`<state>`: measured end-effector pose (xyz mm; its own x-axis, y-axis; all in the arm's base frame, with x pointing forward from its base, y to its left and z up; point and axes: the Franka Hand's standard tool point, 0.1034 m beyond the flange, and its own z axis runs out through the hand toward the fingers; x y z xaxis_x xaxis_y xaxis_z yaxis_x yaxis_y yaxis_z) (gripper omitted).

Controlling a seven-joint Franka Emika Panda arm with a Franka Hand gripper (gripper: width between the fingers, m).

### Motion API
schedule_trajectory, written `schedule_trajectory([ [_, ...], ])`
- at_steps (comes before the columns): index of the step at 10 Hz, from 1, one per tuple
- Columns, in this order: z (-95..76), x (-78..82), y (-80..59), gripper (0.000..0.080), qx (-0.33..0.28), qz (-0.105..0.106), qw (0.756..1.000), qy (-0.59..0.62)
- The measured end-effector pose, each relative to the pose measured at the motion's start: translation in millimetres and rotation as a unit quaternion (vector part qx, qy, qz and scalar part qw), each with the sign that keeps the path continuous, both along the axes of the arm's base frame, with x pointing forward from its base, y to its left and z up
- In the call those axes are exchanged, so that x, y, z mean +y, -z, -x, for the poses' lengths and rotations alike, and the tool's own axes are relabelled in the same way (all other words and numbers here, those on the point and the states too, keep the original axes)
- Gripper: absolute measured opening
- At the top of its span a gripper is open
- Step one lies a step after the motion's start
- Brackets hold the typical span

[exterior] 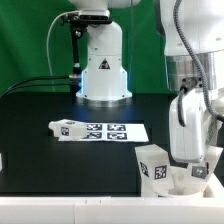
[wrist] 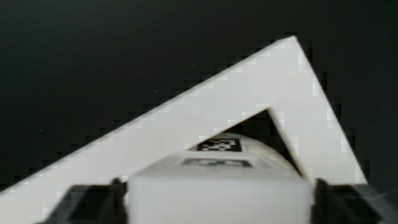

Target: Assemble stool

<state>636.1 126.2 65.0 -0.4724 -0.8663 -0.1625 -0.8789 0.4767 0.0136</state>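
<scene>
My gripper (exterior: pixel 192 170) is low over the table at the exterior view's right. In the wrist view the gripper (wrist: pixel 217 202) has a chunky white stool leg (wrist: pixel 222 175) filling the gap between its dark fingers (wrist: pixel 89 203), with a tag on the leg's far end. Beyond the leg lies a white angled piece (wrist: pixel 267 85) that comes to a point. A white tagged stool part (exterior: pixel 153 165) stands just to the exterior view's left of the gripper. Another tagged leg (exterior: pixel 63 127) lies at the left end of the marker board. The round seat shows just below the gripper in the exterior view.
The marker board (exterior: pixel 110 131) lies flat mid-table. The robot's white base (exterior: pixel 103 70) stands behind it with cables to its left. A white piece (exterior: pixel 2 160) shows at the left edge. The table's pale front edge (exterior: pixel 90 212) runs along the bottom.
</scene>
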Motion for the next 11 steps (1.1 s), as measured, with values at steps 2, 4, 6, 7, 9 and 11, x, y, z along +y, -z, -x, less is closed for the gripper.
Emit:
schedule_trajectory([
  [2,5.1,2.8,-6.7,0.0607,-0.004,0.003,0.992,-0.129],
  [4,11.0,6.7,-23.5,0.0647,-0.022,0.011,0.941,-0.337],
  [6,10.4,5.2,-24.6,0.0647,-0.032,0.015,0.918,-0.394],
  [7,10.3,3.9,-24.5,0.0649,-0.035,0.019,0.906,-0.421],
  [9,7.0,9.0,-28.3,0.0649,-0.051,0.045,0.831,-0.553],
  [11,0.2,9.6,-34.7,0.0649,-0.097,0.072,0.689,-0.715],
])
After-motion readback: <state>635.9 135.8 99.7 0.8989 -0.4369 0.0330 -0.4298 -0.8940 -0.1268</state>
